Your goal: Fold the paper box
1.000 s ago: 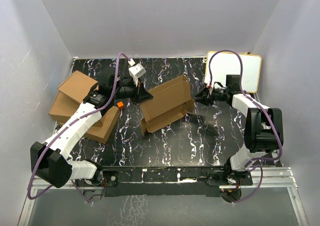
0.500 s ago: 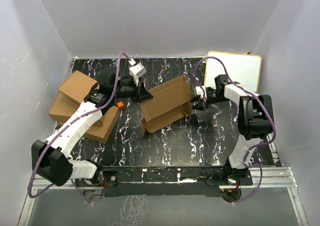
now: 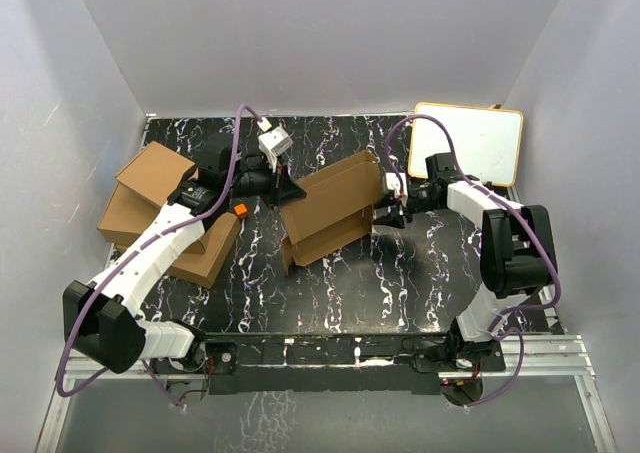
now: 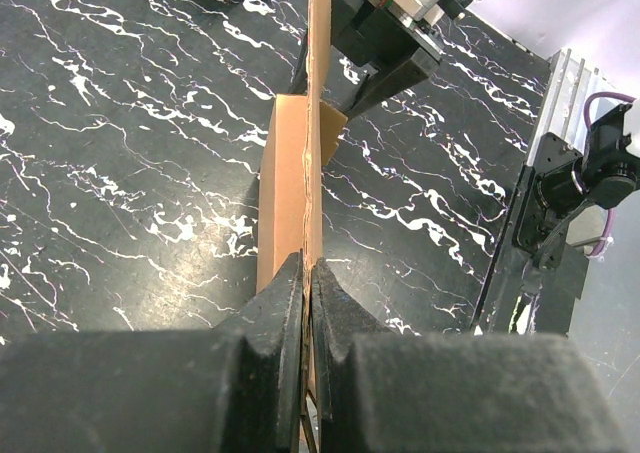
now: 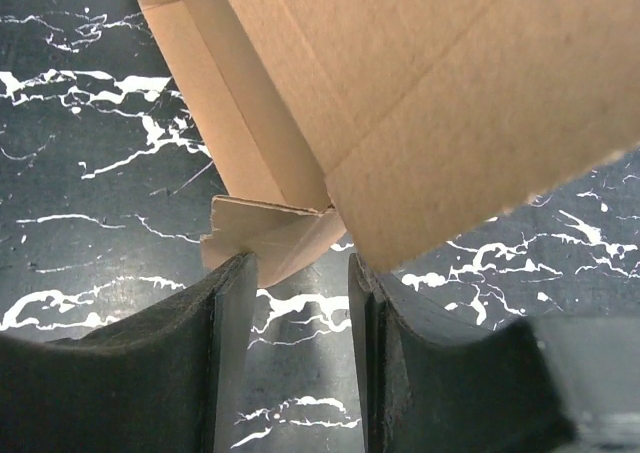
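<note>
No writing, label, brand, number or sign can be read anywhere: the paper box [image 3: 335, 208] is plain brown, and the white board [image 3: 475, 145] is blank.

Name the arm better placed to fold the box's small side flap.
Likely right: the right gripper, jaws open, faces the small flap. The left gripper is shut on an edge of the paper box, steadying it.

The paper box [image 3: 330, 211] is plain brown corrugated cardboard, only partly folded, near the middle of the table [image 3: 330, 293]. Seen from above, its length runs from 8 o'clock to 2 o'clock, with one broad panel tilted up. A small tuck flap [image 5: 265, 238] juts out at its 3 o'clock end.
</note>
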You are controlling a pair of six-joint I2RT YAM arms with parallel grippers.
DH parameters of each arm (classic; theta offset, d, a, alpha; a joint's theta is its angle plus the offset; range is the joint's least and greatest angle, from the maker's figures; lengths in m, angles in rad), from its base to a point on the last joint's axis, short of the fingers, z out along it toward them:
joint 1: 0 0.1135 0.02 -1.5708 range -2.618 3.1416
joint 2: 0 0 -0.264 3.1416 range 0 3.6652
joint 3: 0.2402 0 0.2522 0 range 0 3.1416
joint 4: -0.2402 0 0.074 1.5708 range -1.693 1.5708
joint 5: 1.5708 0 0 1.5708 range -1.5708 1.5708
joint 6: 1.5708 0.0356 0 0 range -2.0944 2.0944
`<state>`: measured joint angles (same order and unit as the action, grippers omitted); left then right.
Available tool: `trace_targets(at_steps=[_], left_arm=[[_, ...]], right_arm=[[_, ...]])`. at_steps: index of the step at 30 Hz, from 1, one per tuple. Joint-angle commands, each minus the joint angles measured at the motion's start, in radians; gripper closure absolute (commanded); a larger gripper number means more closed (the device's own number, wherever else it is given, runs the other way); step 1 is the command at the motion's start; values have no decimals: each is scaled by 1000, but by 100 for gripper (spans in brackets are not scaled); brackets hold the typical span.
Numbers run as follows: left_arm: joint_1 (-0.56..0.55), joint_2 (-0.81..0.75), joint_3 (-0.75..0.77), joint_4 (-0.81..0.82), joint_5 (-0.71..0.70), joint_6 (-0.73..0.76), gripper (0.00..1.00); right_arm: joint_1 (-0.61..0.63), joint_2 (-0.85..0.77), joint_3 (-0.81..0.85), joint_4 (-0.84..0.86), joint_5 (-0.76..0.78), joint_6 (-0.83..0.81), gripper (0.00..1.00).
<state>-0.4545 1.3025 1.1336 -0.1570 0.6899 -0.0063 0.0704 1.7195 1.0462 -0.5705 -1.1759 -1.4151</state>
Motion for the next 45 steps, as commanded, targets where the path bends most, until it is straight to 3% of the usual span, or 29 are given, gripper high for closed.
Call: trace_targets(at_steps=[1,8,13,17,24,37,45], left_arm=[[-1,-2,5,-20,6,19,100],[-1,3,0,-15,10,16,100],[-1,4,-4,-15,13,15,100],[-1,8,-6,-15,13,17,100],[-1,16,-4,-26,12,23,100],[2,21,-8,-27,2,17,100],[2,14,-8,-12,-21,-11,100]], right_arm=[[20,-64,-34,217,-46,186,53],[55,-77,-85,324,-17,291,53],[71,-108,-161,566,57,547,52],[73,-108,-199,693,80,658,53],[102,-81,-227,795,97,701,63],[130,-48,-252,932,121,809,71],[142,-62,-254,937,148,840,89]])
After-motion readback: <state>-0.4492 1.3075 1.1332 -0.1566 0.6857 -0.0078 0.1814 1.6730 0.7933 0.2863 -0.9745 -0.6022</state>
